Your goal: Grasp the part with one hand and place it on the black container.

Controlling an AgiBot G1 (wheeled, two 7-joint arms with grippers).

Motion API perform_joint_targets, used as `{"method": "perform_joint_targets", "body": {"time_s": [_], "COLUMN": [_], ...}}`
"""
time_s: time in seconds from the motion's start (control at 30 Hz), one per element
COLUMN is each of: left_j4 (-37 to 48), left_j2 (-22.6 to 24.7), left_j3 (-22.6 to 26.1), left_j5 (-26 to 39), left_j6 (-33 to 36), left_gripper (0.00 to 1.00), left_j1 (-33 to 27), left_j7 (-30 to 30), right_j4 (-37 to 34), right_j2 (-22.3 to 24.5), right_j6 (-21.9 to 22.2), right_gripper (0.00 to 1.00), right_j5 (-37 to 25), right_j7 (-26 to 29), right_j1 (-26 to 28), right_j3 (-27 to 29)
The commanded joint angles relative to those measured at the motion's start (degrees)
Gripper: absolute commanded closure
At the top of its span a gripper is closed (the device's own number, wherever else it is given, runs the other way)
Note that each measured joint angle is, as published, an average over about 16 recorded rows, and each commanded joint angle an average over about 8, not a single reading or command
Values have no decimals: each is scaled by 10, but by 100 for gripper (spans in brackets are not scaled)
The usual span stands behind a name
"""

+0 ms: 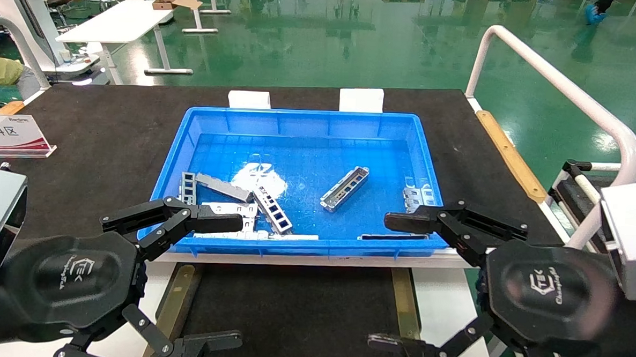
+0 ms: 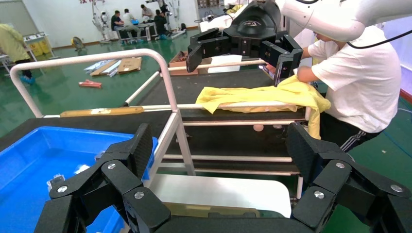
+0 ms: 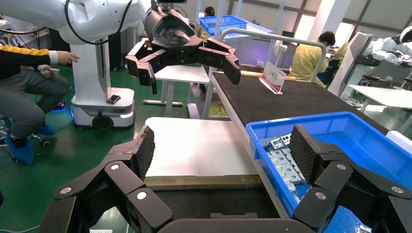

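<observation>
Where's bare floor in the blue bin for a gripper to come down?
Bare: the blue bin's far half, and the strip between the part and the near-left heap. Crowded: that near-left corner, plus pieces at the near-right corner under the right gripper. Left gripper hangs open at the near rim.

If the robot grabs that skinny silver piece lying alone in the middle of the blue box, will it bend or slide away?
The part looks like folded sheet metal with raised lips, so probably stiff, not floppy. It seems thin and full of cut-outs, so likely light. The blue bin has a shiny floor, so a nudge might make it slide rather than roll.
</observation>
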Motion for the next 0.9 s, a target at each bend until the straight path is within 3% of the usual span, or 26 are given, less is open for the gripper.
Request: {"method": "perform_joint_targets", "body": {"time_s": [0.03,0.9], "left_j4": [0,0], "left_j2": [0,0], "left_j3": [0,0], "left_j5": [0,0], "left_j6": [0,0], "left_gripper": [0,0], "left_j1": [0,0], "left_j7": [0,0], "right_j4": [0,0], "right_j2": [0,0], "right_j6": [0,0], "right_gripper": [0,0], "right_j5": [0,0], "right_j7": [0,0], "right_j1": [0,0], "right_j3": [0,0]}}
